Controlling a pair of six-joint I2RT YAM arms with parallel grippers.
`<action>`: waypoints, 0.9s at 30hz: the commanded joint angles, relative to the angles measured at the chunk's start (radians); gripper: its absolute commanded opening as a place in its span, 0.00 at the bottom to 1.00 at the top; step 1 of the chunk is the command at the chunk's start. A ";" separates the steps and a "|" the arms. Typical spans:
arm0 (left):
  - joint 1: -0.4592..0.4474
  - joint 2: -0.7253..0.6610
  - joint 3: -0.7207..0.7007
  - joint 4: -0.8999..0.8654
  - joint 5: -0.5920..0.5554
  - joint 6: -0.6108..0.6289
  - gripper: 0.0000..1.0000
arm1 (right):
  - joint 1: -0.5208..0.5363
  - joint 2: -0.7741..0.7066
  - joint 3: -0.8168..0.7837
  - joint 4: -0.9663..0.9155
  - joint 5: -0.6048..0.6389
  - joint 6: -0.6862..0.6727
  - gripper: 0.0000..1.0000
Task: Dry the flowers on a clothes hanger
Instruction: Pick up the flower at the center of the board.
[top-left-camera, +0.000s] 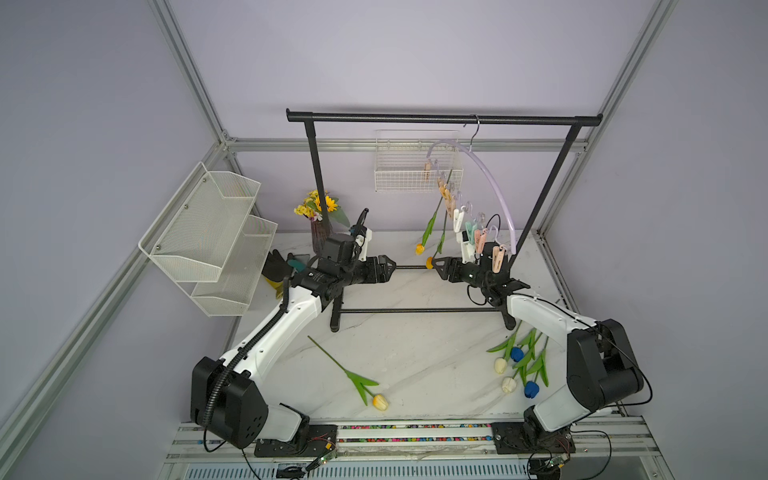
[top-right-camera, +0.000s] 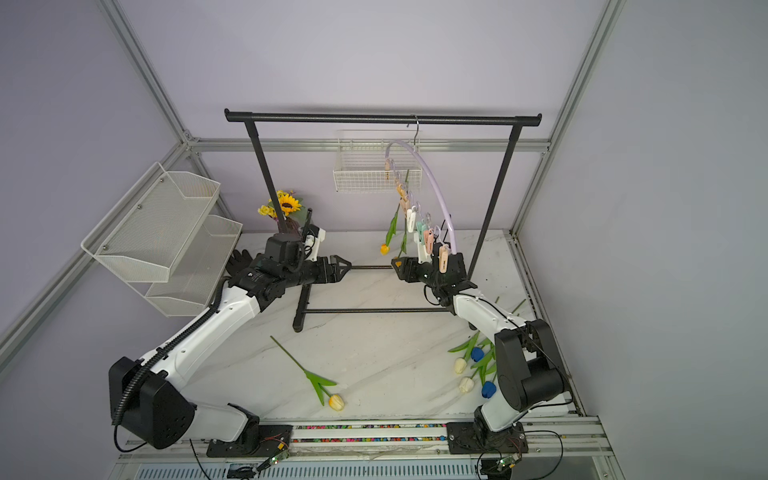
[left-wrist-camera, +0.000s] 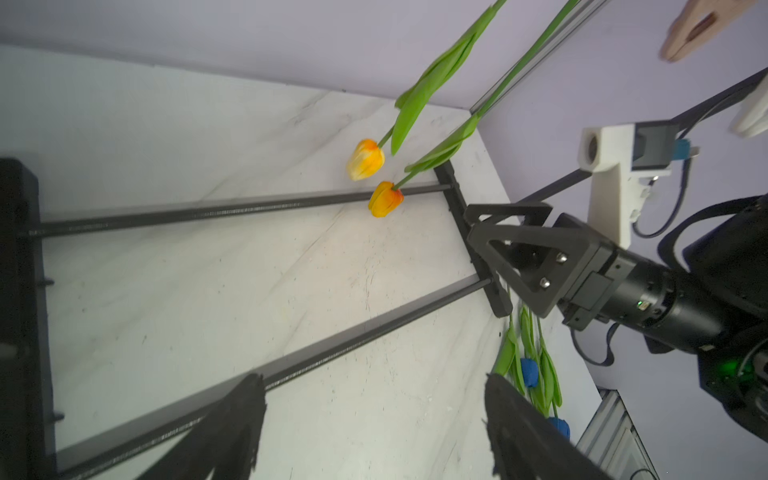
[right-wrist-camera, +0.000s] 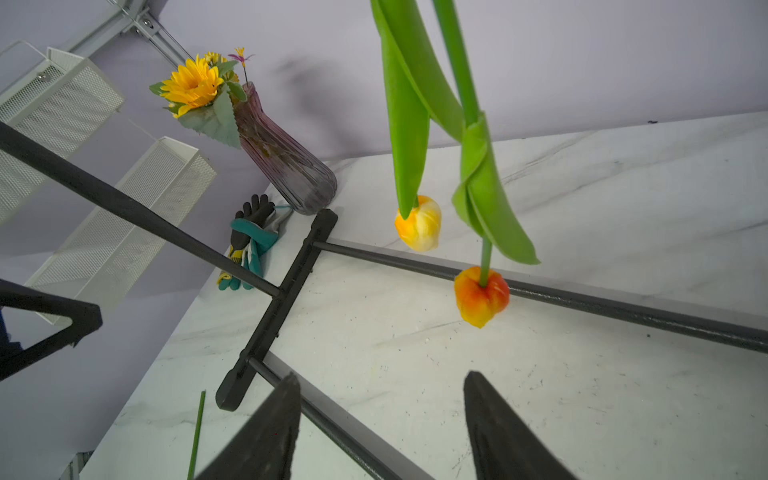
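Observation:
The lilac clothes hanger (top-left-camera: 449, 143) hangs by its hook from the rack's top bar, tilted, with its pastel clips (top-left-camera: 478, 239) in a slanting row. Two of the flowers hang head down from the clips: a yellow tulip (top-left-camera: 419, 248) (right-wrist-camera: 419, 228) and an orange one (top-left-camera: 429, 262) (right-wrist-camera: 481, 296). My left gripper (top-left-camera: 390, 266) (left-wrist-camera: 374, 378) is open and empty, left of the hanging heads. My right gripper (top-left-camera: 436, 266) (right-wrist-camera: 382, 374) is open and empty, just beside the orange head. Another yellow tulip (top-left-camera: 380, 402) lies at the table's front. Several white and blue tulips (top-left-camera: 517, 365) lie by the right arm.
The black garment rack (top-left-camera: 444, 119) stands mid-table, its floor bars under both grippers. A sunflower vase (top-left-camera: 320, 232) and gloves (top-left-camera: 278, 266) sit at the back left. White mesh shelves (top-left-camera: 208, 232) hang on the left wall, a wire basket (top-left-camera: 399, 174) on the back wall.

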 joint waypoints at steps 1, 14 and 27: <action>-0.040 -0.093 -0.068 -0.057 -0.119 -0.070 0.84 | -0.003 -0.052 -0.026 -0.098 0.005 -0.034 0.64; -0.187 -0.215 -0.307 -0.445 -0.501 -0.513 0.84 | -0.002 -0.079 -0.084 -0.083 -0.148 0.074 0.64; -0.199 -0.150 -0.541 -0.415 -0.455 -0.676 0.52 | -0.002 -0.065 -0.053 -0.101 -0.169 0.093 0.64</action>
